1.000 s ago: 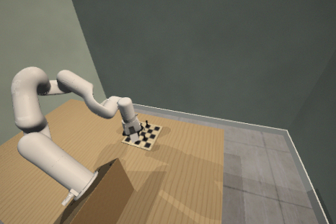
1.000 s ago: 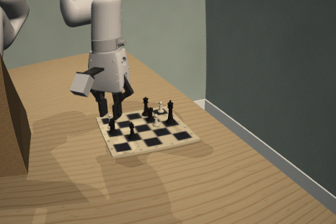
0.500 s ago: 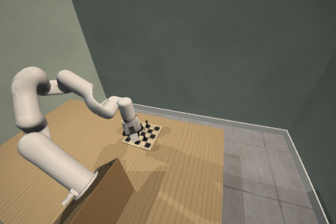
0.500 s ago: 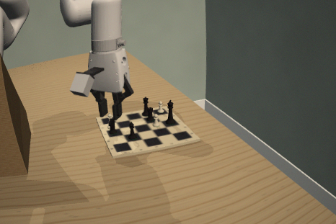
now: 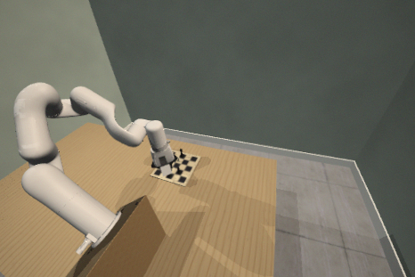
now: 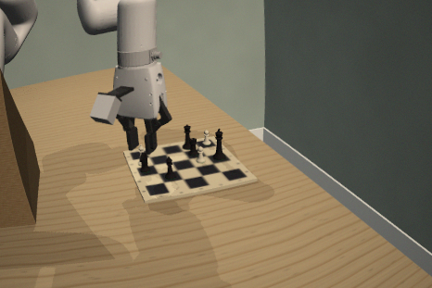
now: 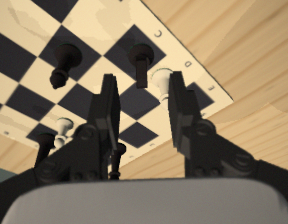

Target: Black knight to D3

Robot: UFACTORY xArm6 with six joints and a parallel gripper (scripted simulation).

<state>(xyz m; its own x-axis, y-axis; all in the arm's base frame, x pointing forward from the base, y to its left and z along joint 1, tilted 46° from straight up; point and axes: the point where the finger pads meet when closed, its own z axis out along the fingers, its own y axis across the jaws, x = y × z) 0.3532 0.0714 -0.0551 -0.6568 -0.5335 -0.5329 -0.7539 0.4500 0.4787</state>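
Note:
The small chessboard (image 6: 190,168) lies on the wooden table and also shows in the top view (image 5: 175,169). My gripper (image 6: 139,145) hangs over the board's far-left corner, fingers pointing down, a little above the pieces. In the wrist view the gripper (image 7: 140,85) is open with nothing between its fingers. Just ahead of the fingertips stands a black piece (image 7: 141,62) (image 6: 144,160) with a blocky body, likely the black knight, beside a white pawn (image 7: 162,82). Another black piece (image 7: 65,62) stands one file over (image 6: 170,168). The pieces are too small to name surely.
Several other pieces stand upright at the board's far side: tall black ones (image 6: 218,144) (image 6: 187,135) and white pawns (image 6: 206,137) (image 6: 200,155). A brown box (image 6: 16,163) stands to the left of the board. The table edge and a grey floor lie to the right (image 5: 321,215).

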